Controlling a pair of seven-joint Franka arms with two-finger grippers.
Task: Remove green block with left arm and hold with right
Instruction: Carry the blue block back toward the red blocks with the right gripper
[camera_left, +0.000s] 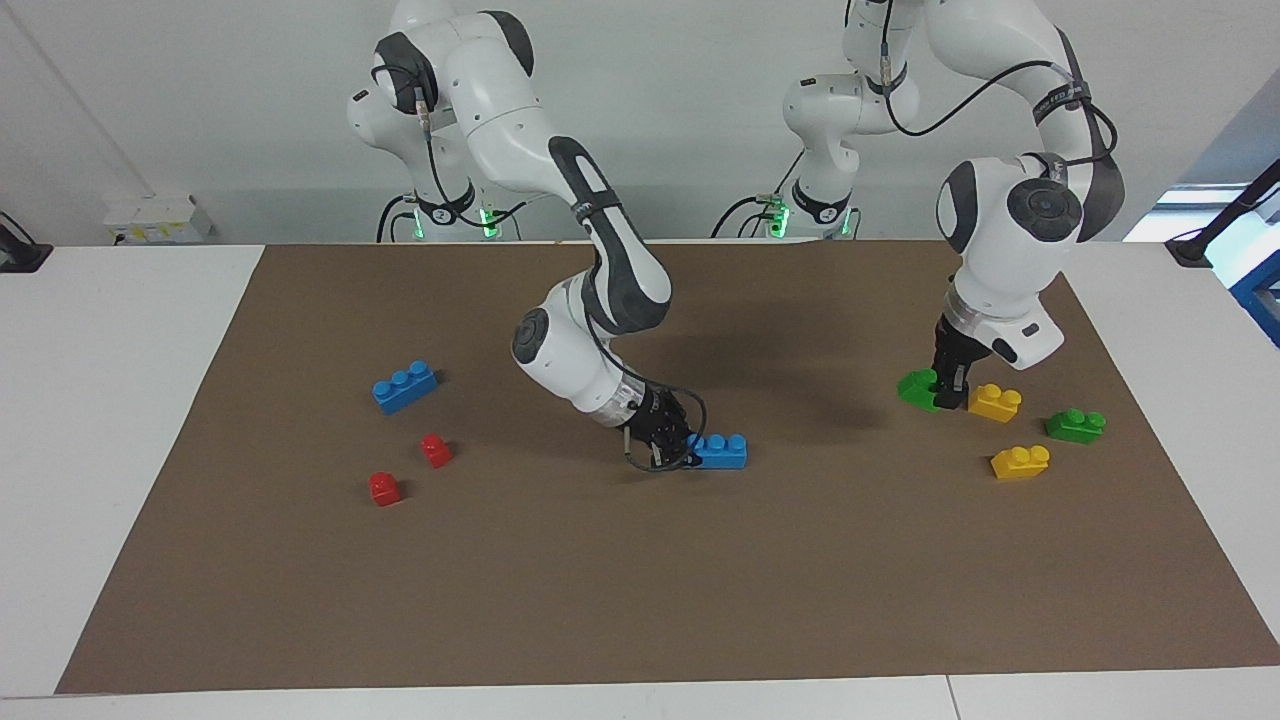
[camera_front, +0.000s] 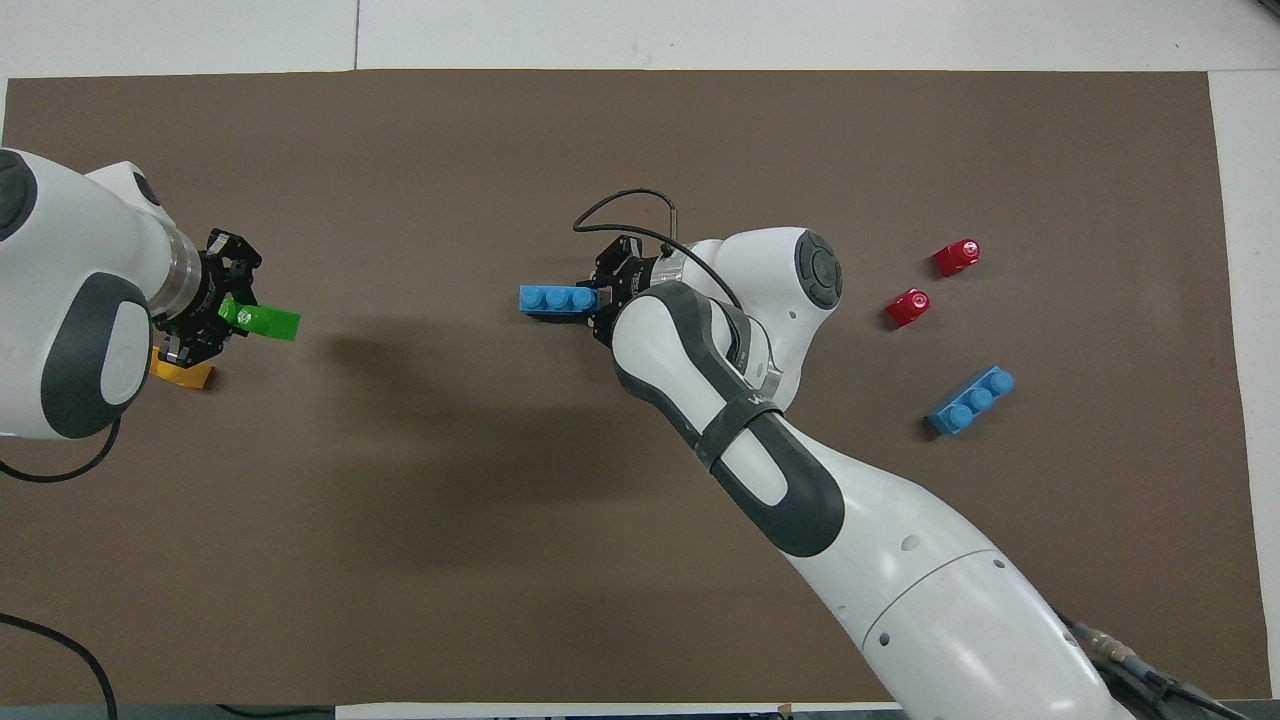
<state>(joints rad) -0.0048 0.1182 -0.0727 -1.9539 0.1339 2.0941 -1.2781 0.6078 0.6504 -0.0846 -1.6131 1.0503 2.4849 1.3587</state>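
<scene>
From across the table, two white robot arms reach down over a brown mat (camera_left: 640, 580). The left gripper (camera_left: 950, 385) is clamped on the green block (camera_left: 918, 388), carrying it well above the mat at the left arm's end of the table, just beside a yellow brick (camera_left: 994, 402). A second yellow brick (camera_left: 1019, 461) and another green brick (camera_left: 1075, 425) lie near that first yellow brick, farther toward the same end. The right gripper (camera_left: 668, 447) is down at the middle of the mat, closed on the end of a blue three-stud brick (camera_left: 722, 451) that rests on the mat, well apart from the green block. Toward the right arm's end lie another blue brick (camera_left: 404, 386) and two small red bricks (camera_left: 435, 450) (camera_left: 384, 488).

From above, the left gripper (camera_front: 222, 318) pinches one end of the green block (camera_front: 262, 320), which sticks out sideways toward the blue brick (camera_front: 556, 299). A corner of the yellow brick (camera_front: 182, 371) shows under the gripper. The right gripper (camera_front: 606, 297) grips the blue brick's end. The spare blue brick (camera_front: 970, 401) and the red bricks (camera_front: 955, 257) (camera_front: 908, 307) lie well apart from the green block.
</scene>
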